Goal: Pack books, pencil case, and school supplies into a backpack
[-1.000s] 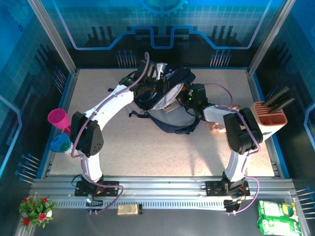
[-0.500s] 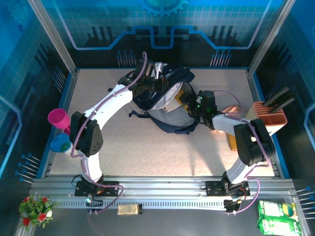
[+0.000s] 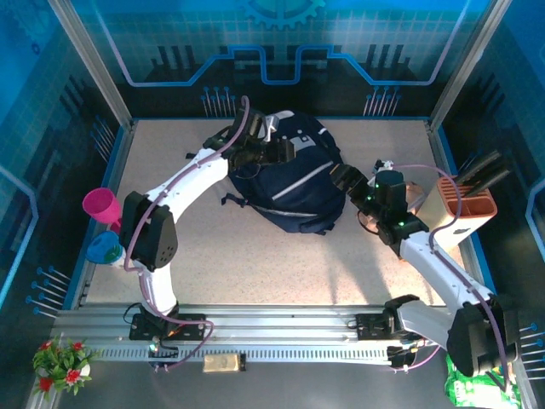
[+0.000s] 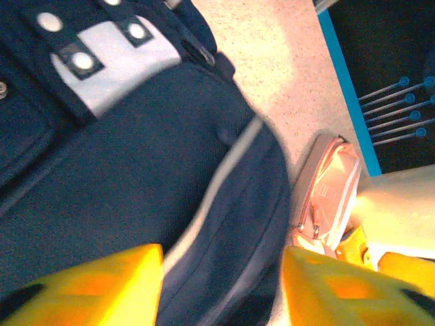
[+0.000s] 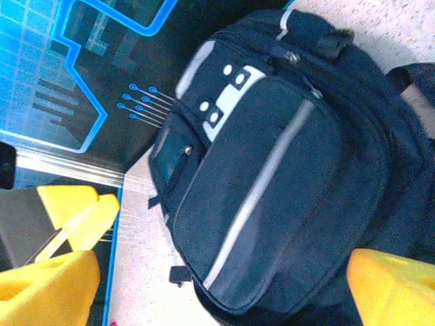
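Observation:
The dark navy backpack (image 3: 294, 179) lies flat at the back middle of the table with its flap down, grey stripe and white patch facing up (image 5: 272, 170) (image 4: 136, 149). My left gripper (image 3: 278, 152) (image 4: 221, 285) hovers over the pack's upper part, open, with only fabric below the gap between its yellow fingers. Just off the pack's right side, my right gripper (image 3: 344, 179) (image 5: 221, 292) is wide open and holds nothing. The pinkish pencil case (image 4: 333, 193) (image 3: 415, 194) lies on the table right of the pack, partly behind my right wrist. The books are hidden; a yellow school item shows beside the pencil case.
A beige block holder with black handles (image 3: 467, 204) stands at the right edge. A magenta cup (image 3: 100, 204) and a blue cup (image 3: 106, 247) sit at the left edge. The pack's black straps (image 3: 234, 198) trail to its left.
The backpack's raised flap has dropped flat. Both grippers have opened. My right arm has drawn back to the right, out of the pack's opening.

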Motion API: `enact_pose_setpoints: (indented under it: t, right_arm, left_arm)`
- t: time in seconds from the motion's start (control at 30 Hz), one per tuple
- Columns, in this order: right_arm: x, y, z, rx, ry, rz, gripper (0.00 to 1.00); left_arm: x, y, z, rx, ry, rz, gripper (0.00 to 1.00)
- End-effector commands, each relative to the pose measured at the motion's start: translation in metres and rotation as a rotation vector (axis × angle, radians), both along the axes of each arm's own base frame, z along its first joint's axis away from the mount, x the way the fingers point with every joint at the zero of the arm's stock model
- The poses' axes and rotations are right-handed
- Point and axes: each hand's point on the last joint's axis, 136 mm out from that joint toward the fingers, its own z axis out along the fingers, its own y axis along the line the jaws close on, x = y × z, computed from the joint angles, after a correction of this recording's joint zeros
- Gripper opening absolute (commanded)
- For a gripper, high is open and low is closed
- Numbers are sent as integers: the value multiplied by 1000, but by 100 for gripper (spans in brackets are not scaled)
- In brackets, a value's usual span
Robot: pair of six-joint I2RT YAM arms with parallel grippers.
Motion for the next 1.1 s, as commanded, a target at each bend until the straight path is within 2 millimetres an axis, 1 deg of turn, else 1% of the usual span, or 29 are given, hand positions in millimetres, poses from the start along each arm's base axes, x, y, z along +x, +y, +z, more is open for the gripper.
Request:
enact_pose_setpoints:
  t: [0.0, 0.03, 0.13, 0.27, 0.37, 0.43, 0.5, 0.53, 0.57, 0.67, 0.77, 0.83, 0.97, 1.07]
  right_arm:
    - [-6, -8, -2, -101, 26, -8, 96]
    - [-7, -6, -1, -106, 28, -1, 96]
    - [-5, 3, -6, -116, 46, 29, 97]
    - [0, 24, -16, -117, 99, 76, 97]
    - [3, 40, -23, -121, 125, 97, 97]
    - [5, 49, -25, -128, 136, 107, 97]
    - [8, 55, -29, -142, 156, 105, 97]
    - [8, 59, -33, -148, 169, 112, 96]
    - [10, 62, -30, -151, 175, 112, 96]
    - [11, 69, -35, -177, 219, 113, 96]
    - [9, 73, -41, -201, 255, 107, 95]
    - [8, 72, -44, -211, 271, 88, 95]
    - [6, 74, -51, -205, 307, 77, 95]
    - [4, 79, -57, -198, 336, 97, 95]
  left_arm:
    - [-7, 20, -4, -57, 64, 69, 59]
    - [-9, 26, -6, -70, 74, 89, 60]
    - [-12, 56, -21, -107, 116, 179, 62]
    - [-16, 105, -58, -140, 201, 316, 62]
    - [-16, 135, -86, -175, 260, 390, 61]
    - [-13, 149, -100, -192, 290, 422, 61]
    - [-7, 159, -114, -204, 315, 436, 60]
    - [-4, 162, -119, -206, 322, 442, 61]
    - [0, 165, -124, -209, 328, 447, 60]
    - [12, 170, -137, -205, 339, 463, 59]
    - [23, 169, -149, -207, 345, 457, 58]
    - [28, 168, -157, -208, 353, 452, 58]
    - [35, 161, -162, -248, 342, 418, 56]
    - [39, 156, -164, -267, 344, 396, 51]
